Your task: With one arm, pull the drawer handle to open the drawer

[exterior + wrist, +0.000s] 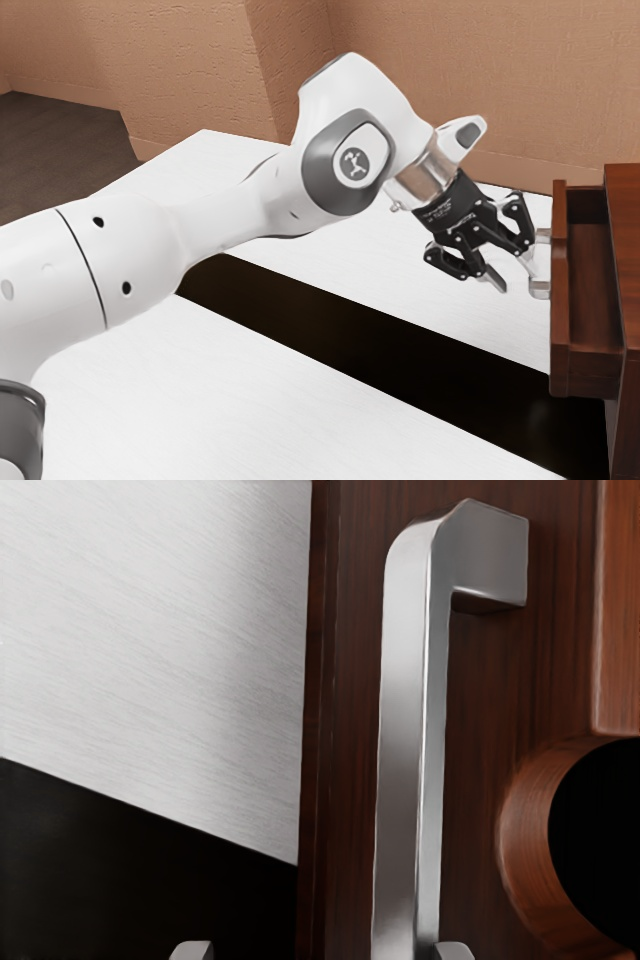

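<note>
Peach-coloured walls (pixel 180 60) with a mottled plaster look meet at a corner behind the scene, and a paler skirting strip (pixel 150 148) runs along their foot. Dark brown plank floor (pixel 50 140) shows at the exterior view's upper left. Two white worktop slabs, near (pixel 300 410) and far (pixel 380 270), lie apart with a dark gap (pixel 400 350) between them. The light is soft and even.

No legible text; white emblem (pixel 353 163) on grey joint cap (pixel 322 175)
</note>
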Motion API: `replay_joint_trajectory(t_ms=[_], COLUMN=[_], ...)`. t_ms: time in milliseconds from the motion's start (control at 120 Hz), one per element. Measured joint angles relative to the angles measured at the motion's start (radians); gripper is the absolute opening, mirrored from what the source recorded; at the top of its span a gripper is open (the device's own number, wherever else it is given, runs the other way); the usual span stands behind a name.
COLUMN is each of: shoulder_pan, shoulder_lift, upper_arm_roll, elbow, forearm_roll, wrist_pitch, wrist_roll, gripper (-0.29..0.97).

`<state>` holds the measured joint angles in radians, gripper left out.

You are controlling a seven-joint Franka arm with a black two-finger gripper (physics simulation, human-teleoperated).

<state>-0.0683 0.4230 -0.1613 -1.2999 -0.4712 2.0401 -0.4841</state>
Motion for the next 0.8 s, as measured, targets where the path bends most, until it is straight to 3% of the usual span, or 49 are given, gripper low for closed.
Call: replay_joint_trajectory(t_ms=[800], shoulder_pan=[0.045], shoulder_lift=[-0.072], upper_arm_roll=[0.030], elbow=[-0.083], forearm_roll=[0.001], wrist_pitch=[-0.022], wrist_roll=[0.004], gripper=[0.25])
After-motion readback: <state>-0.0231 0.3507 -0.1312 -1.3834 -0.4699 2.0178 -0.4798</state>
